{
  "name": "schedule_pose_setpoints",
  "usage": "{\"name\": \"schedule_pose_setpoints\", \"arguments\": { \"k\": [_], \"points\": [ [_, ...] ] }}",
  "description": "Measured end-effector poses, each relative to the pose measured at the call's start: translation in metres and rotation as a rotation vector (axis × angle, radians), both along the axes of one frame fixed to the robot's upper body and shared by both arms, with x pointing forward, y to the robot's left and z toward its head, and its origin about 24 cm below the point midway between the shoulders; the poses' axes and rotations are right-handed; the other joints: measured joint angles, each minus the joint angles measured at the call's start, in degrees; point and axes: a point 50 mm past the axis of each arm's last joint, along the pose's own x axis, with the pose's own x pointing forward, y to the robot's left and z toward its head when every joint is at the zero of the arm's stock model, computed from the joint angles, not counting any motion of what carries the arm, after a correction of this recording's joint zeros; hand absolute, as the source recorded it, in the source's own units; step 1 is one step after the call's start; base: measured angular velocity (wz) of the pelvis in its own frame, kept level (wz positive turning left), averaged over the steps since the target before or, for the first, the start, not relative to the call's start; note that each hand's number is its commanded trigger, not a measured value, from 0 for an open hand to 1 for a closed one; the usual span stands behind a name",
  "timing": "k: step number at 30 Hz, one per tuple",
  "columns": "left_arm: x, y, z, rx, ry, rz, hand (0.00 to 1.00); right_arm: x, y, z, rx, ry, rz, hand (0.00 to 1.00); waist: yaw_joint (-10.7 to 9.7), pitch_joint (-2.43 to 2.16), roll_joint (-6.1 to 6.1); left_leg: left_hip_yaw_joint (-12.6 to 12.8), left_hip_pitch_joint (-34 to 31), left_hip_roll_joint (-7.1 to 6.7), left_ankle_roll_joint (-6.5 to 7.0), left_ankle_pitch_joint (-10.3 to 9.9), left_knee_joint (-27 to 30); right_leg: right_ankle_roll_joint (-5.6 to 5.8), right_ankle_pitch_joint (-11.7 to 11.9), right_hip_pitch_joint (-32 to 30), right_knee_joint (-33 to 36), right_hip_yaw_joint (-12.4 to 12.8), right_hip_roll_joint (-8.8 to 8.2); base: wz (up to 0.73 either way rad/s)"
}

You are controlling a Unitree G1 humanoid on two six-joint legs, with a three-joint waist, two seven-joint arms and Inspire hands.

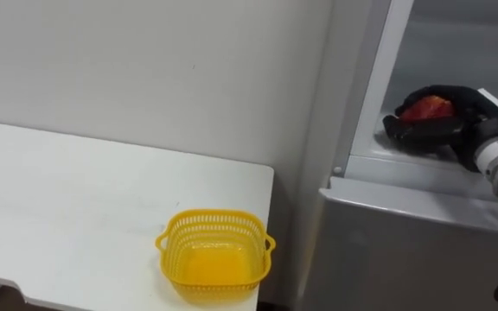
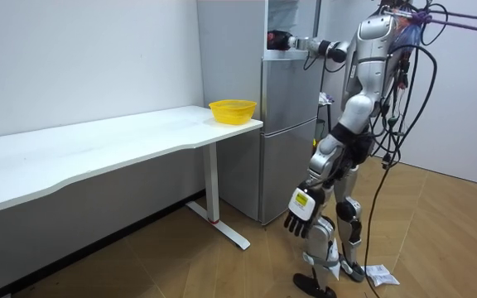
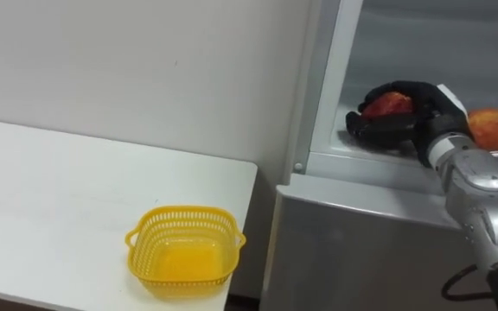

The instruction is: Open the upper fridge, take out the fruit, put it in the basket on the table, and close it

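Observation:
My right hand (image 1: 443,119) (image 3: 405,117) reaches into the open upper fridge compartment (image 1: 422,164) and its fingers are curled round a red fruit (image 1: 424,109) (image 3: 386,104) resting on the shelf. A second orange-red fruit (image 3: 493,128) lies just right of the hand on the same shelf. In the room view I stand in front of the silver fridge (image 2: 288,124), my right hand (image 2: 281,39) raised to its top section. My left hand (image 2: 301,212) hangs at my side by the thigh with its fingers relaxed.
A yellow plastic basket (image 1: 215,255) (image 3: 184,247) (image 2: 233,110) stands at the near right corner of the white table (image 1: 76,207) (image 2: 98,149), just left of the fridge. The white wall runs behind the table. The lower fridge door (image 1: 405,250) is closed.

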Motion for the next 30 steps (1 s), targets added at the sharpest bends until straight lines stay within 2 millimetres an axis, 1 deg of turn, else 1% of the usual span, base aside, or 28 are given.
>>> {"name": "schedule_pose_setpoints", "arguments": {
  "k": [1, 5, 7, 10, 12, 14, 16, 17, 21, 23, 24, 26, 27, 28, 29, 30],
  "points": [
    [0.002, 0.000, 0.000, 0.001, -0.005, -0.001, 0.00, -0.001, 0.005, 0.000, -0.011, -0.015, 0.009, 1.00, -0.06, -0.03, 0.29, 0.05, 0.08, 0.01, 0.00, 0.00, -0.04, 0.00, 0.00, 0.02, 0.00, 0.04, 0.00, -0.03],
    [0.002, 0.000, 0.000, 0.015, -0.022, -0.002, 0.00, -0.010, 0.020, -0.003, -0.067, -0.065, 0.035, 1.00, -0.26, -0.69, 1.48, 0.22, 0.25, -0.01, 0.01, 0.01, -0.16, 0.00, 0.00, 0.07, -0.02, 0.14, -0.04, 0.00],
    [0.002, 0.000, 0.000, 0.022, -0.031, -0.004, 0.00, -0.016, 0.025, -0.005, -0.091, -0.090, 0.035, 1.00, -0.31, -0.75, 1.67, 0.29, 0.34, -0.01, 0.00, 0.02, -0.20, 0.00, 0.00, 0.08, -0.07, 0.48, -0.03, 0.00],
    [-0.001, 0.000, -0.001, 0.039, -0.023, -0.009, 0.00, -0.026, 0.032, -0.011, -0.124, -0.126, 0.016, 1.00, -0.50, -0.70, 1.70, 0.53, 0.74, 0.06, 0.00, 0.02, -0.30, 0.00, 0.00, 0.25, 0.01, 0.78, -0.06, -0.04],
    [-0.003, -0.001, -0.002, 0.049, -0.020, -0.011, 0.00, -0.034, 0.039, -0.014, -0.143, -0.153, 0.017, 1.00, -0.65, -0.49, 1.70, 0.66, 0.71, 0.04, 0.01, 0.02, -0.36, 0.00, 0.00, 0.16, 0.04, 1.30, -0.07, -0.06],
    [-0.005, -0.003, -0.003, 0.053, -0.019, -0.030, 0.00, -0.042, 0.049, -0.015, -0.140, -0.192, 0.026, 1.00, -1.49, -0.14, 1.95, 0.73, 0.68, 0.03, 0.03, 0.01, -0.63, 0.00, 0.00, 0.15, 0.11, 1.34, -0.09, -0.04],
    [-0.006, -0.004, -0.003, 0.052, -0.026, -0.029, 0.00, -0.046, 0.053, -0.017, -0.123, -0.202, 0.030, 1.00, -1.72, -0.09, 2.02, 0.78, 0.68, 0.04, 0.02, 0.01, -0.70, 0.00, 0.00, 0.30, 0.14, 1.38, -0.09, 0.00],
    [-0.006, -0.005, -0.004, 0.052, -0.038, -0.021, 0.00, -0.051, 0.056, -0.018, -0.111, -0.216, 0.035, 1.00, -1.81, -0.05, 2.08, 0.80, 0.63, 0.04, 0.03, 0.01, -0.71, 0.00, 0.00, 0.29, 0.14, 1.38, -0.09, 0.00],
    [-0.011, -0.007, -0.005, 0.048, -0.033, -0.014, 0.00, -0.068, 0.069, -0.017, -0.080, -0.283, 0.052, 1.00, -1.97, 0.10, 2.46, 0.81, 0.37, 0.02, 0.04, -0.01, -0.54, 0.00, 0.00, 0.05, 0.10, 1.44, -0.09, 0.00],
    [-0.011, -0.010, -0.006, 0.040, -0.041, -0.014, 0.00, -0.076, 0.075, -0.011, -0.069, -0.336, 0.057, 1.00, -2.24, 0.22, 2.91, 0.84, 0.24, 0.00, 0.05, -0.01, -0.42, 0.00, 0.00, -0.04, 0.08, 1.63, -0.10, 0.00],
    [-0.011, -0.011, -0.006, 0.037, -0.045, -0.018, 0.00, -0.078, 0.077, -0.009, -0.074, -0.352, 0.056, 1.00, -2.27, 0.24, 3.06, 0.87, 0.25, 0.00, 0.05, -0.01, -0.42, 0.00, 0.00, -0.07, 0.08, 1.70, -0.10, 0.00],
    [-0.012, -0.016, -0.007, 0.020, -0.057, -0.026, 0.00, -0.088, 0.084, 0.001, -0.097, -0.432, 0.061, 1.00, -2.32, 0.05, 3.71, 1.07, 0.30, 0.02, 0.06, 0.00, -0.37, 0.00, 0.00, -0.29, 0.08, 1.69, -0.12, -0.02],
    [-0.013, -0.016, -0.008, 0.017, -0.059, -0.026, 0.00, -0.092, 0.084, 0.003, -0.104, -0.456, 0.061, 1.00, -2.34, -0.02, 3.76, 1.07, 0.35, 0.02, 0.07, 0.01, -0.38, 0.00, 0.00, -0.29, 0.08, 1.69, -0.13, -0.03],
    [-0.015, -0.018, -0.008, 0.012, -0.061, -0.027, 0.00, -0.101, 0.086, 0.006, -0.112, -0.501, 0.064, 1.00, -2.39, -0.05, 3.82, 1.16, 0.78, 0.04, 0.07, 0.03, -0.46, 0.00, 0.00, -0.05, 0.07, 1.72, -0.13, -0.04],
    [-0.020, -0.018, -0.009, 0.008, -0.055, -0.027, 0.00, -0.108, 0.087, 0.007, -0.122, -0.538, 0.062, 1.00, -2.47, -0.10, 3.83, 1.30, 1.15, 0.08, 0.07, 0.03, -0.84, 0.00, 0.00, 0.17, 0.06, 2.26, -0.09, -0.06],
    [-0.022, -0.018, -0.009, 0.007, -0.052, -0.026, 0.00, -0.112, 0.088, 0.008, -0.124, -0.554, 0.059, 1.00, -2.50, -0.14, 3.81, 1.32, 1.14, 0.08, 0.07, 0.03, -1.26, 0.01, 0.00, 0.28, 0.06, 2.48, -0.06, -0.06]
  ]
}}
